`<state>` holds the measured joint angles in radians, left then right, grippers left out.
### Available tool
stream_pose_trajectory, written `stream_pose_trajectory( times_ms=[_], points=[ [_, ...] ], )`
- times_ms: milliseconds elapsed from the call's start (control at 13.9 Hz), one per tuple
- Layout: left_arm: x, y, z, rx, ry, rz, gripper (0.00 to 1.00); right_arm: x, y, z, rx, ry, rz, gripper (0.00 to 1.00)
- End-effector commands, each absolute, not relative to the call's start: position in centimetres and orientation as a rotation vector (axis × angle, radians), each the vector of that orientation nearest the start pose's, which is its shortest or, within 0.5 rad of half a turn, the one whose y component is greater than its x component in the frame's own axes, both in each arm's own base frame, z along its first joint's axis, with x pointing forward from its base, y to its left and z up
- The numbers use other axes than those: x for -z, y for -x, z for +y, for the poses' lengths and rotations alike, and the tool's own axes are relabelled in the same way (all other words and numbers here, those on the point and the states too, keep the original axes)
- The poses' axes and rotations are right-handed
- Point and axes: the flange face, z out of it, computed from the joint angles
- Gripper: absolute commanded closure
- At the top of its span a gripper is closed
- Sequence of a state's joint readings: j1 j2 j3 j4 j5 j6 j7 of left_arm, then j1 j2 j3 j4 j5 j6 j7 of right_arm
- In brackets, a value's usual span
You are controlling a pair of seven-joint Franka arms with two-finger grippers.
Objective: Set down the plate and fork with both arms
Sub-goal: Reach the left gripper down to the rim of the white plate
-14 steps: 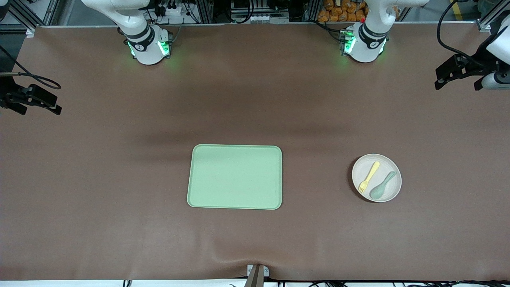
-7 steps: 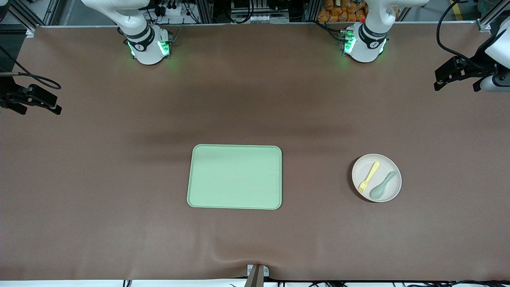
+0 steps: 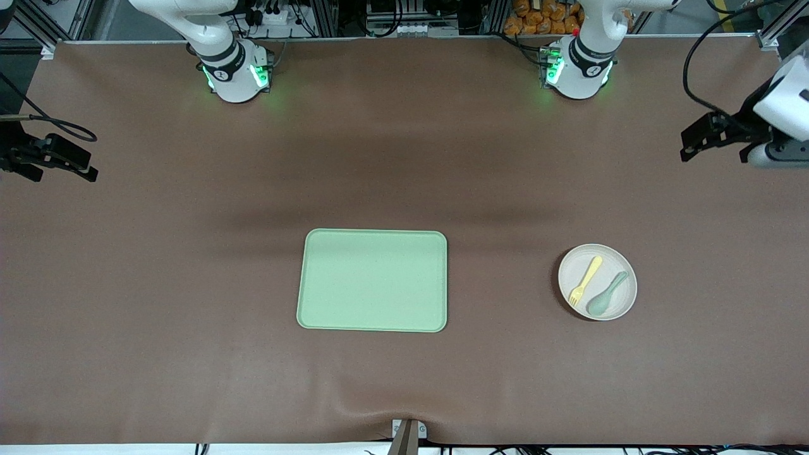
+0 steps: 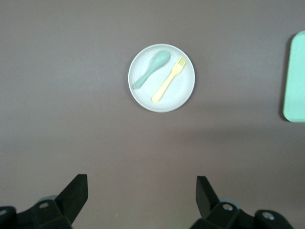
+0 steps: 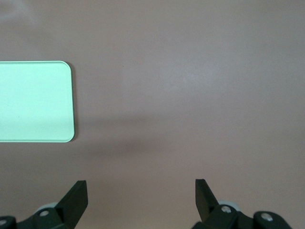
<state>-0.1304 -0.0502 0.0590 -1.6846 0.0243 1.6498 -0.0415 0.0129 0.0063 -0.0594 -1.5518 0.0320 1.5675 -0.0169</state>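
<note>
A: Anything I can't see from here?

B: I only get part of the tray in the left wrist view, cut by the frame edge. Same in the right wrist view, one end only.

A: Grippers?

B: Left gripper and right gripper show just fingertips in their wrist views. In the front view both arms run off the frame edges.
</note>
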Motion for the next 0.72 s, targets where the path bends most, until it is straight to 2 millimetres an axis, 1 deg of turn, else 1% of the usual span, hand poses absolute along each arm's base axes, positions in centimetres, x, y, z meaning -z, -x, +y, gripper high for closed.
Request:
stream_pose_trajectory(
  times_ms=[0,144,289,361,505,577,649],
  points=[
    [-55.2,-56.3,-3.4,0.043,3.120,0.031,0.00,-63.3,-55.7,-2.6,0.018,3.093,0.034,0.00],
    [-50.4,-58.6,-3.5,0.029,3.116,0.030,0.00,-63.3,-55.7,-2.6,0.015,3.093,0.034,0.00],
    [-45.0,-60.9,-2.9,0.000,3.110,0.013,0.00,-63.3,-55.7,-2.6,0.018,3.093,0.034,0.00],
    [-41.9,-62.2,-2.9,0.008,3.108,0.014,0.00,-63.3,-55.7,-2.6,0.015,3.093,0.034,0.00],
    [-35.5,-64.3,-0.2,0.019,3.104,-0.049,0.00,-63.2,-55.7,-2.6,0.013,3.093,0.034,0.00],
    [-32.7,-65.1,0.0,0.044,3.103,-0.034,0.00,-63.2,-55.7,-2.6,0.013,3.093,0.034,0.00],
    [-31.2,-65.7,0.7,0.068,3.097,-0.043,0.00,-63.2,-55.7,-2.7,0.013,3.093,0.037,0.00]
  ],
)
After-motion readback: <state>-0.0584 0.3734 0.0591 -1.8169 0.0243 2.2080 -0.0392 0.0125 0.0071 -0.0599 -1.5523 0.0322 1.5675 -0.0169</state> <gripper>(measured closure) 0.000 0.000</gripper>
